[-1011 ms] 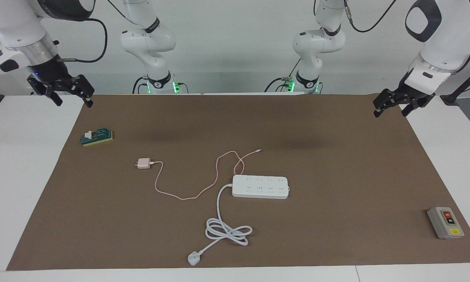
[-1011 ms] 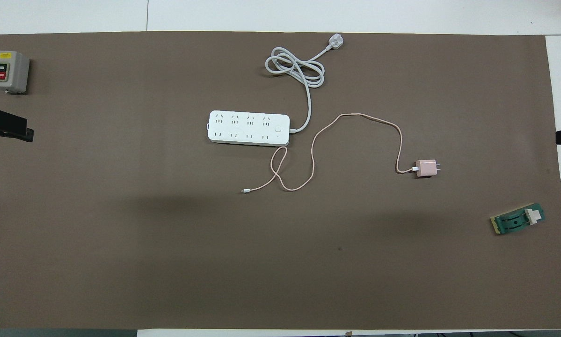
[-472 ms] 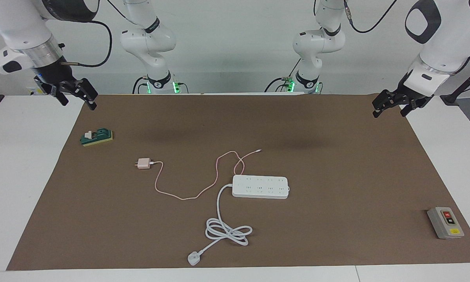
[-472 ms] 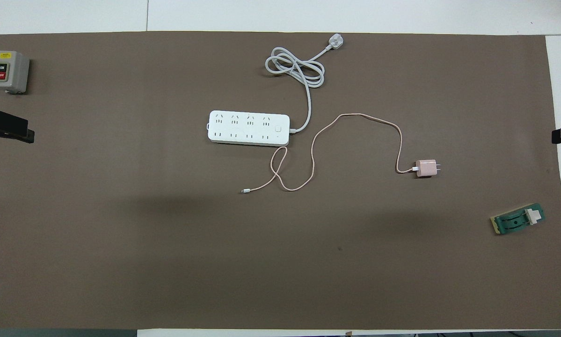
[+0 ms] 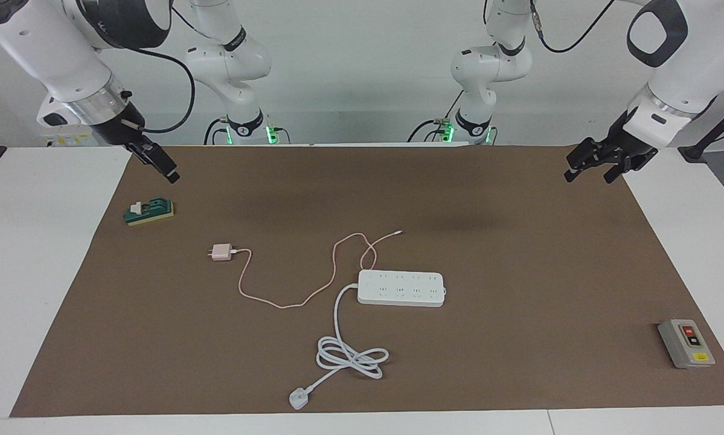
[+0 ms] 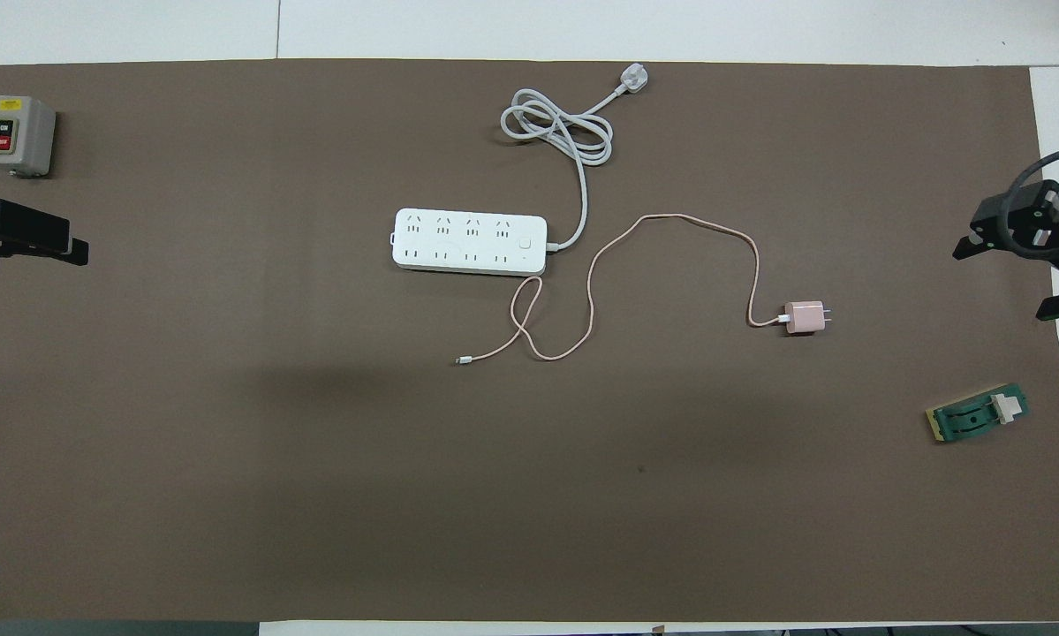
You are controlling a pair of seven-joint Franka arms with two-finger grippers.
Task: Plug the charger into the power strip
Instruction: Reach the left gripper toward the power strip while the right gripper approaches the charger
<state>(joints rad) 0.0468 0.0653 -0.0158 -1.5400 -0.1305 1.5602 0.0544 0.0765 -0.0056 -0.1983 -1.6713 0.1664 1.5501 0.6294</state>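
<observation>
The pale pink charger (image 5: 221,252) (image 6: 805,317) lies on the brown mat toward the right arm's end, prongs pointing away from the power strip. Its thin pink cable (image 5: 277,304) loops over to the white power strip (image 5: 401,288) (image 6: 470,241), which lies flat in the middle with its sockets up. My right gripper (image 5: 169,175) (image 6: 1002,284) hangs open over the mat's edge at its own end, apart from the charger. My left gripper (image 5: 588,177) (image 6: 70,249) hangs open and empty over the mat's edge at the other end.
The strip's thick white cord (image 5: 349,356) (image 6: 555,128) coils farther from the robots and ends in a white plug (image 5: 298,399) (image 6: 632,81). A green block (image 5: 150,211) (image 6: 978,417) lies near the right gripper. A grey button box (image 5: 686,343) (image 6: 17,134) sits at the left arm's end.
My right gripper has swung in from off the mat to over its edge and turned. The left gripper has edged slightly inward. Charger and strip have not moved.
</observation>
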